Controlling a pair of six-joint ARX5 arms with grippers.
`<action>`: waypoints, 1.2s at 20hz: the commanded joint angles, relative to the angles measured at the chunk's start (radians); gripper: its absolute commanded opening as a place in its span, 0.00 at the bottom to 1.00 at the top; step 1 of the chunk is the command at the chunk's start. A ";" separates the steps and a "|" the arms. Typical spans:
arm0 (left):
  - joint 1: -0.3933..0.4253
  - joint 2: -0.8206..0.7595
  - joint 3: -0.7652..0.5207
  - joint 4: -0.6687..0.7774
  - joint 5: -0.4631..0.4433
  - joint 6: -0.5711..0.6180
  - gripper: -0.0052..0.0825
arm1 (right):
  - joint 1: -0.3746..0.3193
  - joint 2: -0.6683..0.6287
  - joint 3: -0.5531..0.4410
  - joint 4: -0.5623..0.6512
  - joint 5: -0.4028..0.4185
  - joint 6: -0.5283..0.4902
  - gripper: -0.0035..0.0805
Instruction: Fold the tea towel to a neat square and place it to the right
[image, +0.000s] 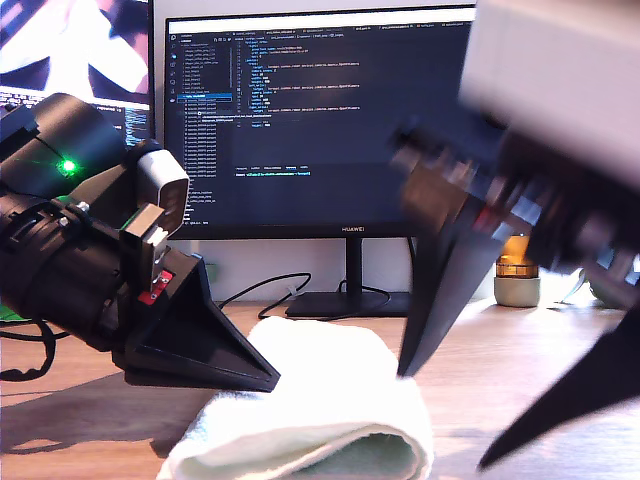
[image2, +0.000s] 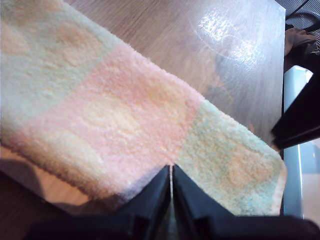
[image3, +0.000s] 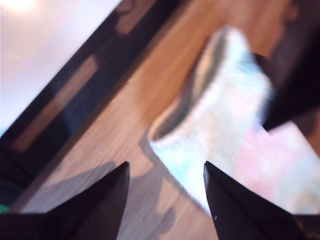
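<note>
The tea towel (image: 320, 405) lies folded on the wooden table, a pale fluffy roll with its fold toward the camera. Close up, the tea towel (image2: 115, 115) shows pink and mint-green squares. My first gripper (image: 268, 380), on the exterior view's left, is shut, its tip resting on the towel's edge; in its own view my first gripper (image2: 171, 169) shows no cloth between the fingers. My second gripper (image: 445, 420), blurred, stands open above the towel's end at the exterior view's right. Between the spread fingers of my second gripper (image3: 165, 166) I see bare table, with the tea towel (image3: 220, 115) beyond.
A large monitor (image: 310, 110) on a stand (image: 350, 300) rises behind the towel, with a second screen (image: 80, 50) at the exterior view's left. A small jar (image: 517, 282) stands at the back right, and a cable (image: 260, 290) runs along the table behind the first arm.
</note>
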 joint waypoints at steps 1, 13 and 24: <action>-0.002 0.011 -0.018 0.001 0.003 -0.001 0.04 | 0.002 0.050 -0.013 0.052 -0.002 -0.049 0.55; -0.002 0.011 -0.018 -0.024 0.004 0.001 0.04 | 0.002 0.171 -0.013 0.125 -0.004 -0.108 0.09; 0.009 0.008 -0.017 0.013 0.031 0.006 0.04 | 0.151 0.167 -0.013 0.130 0.004 0.060 0.03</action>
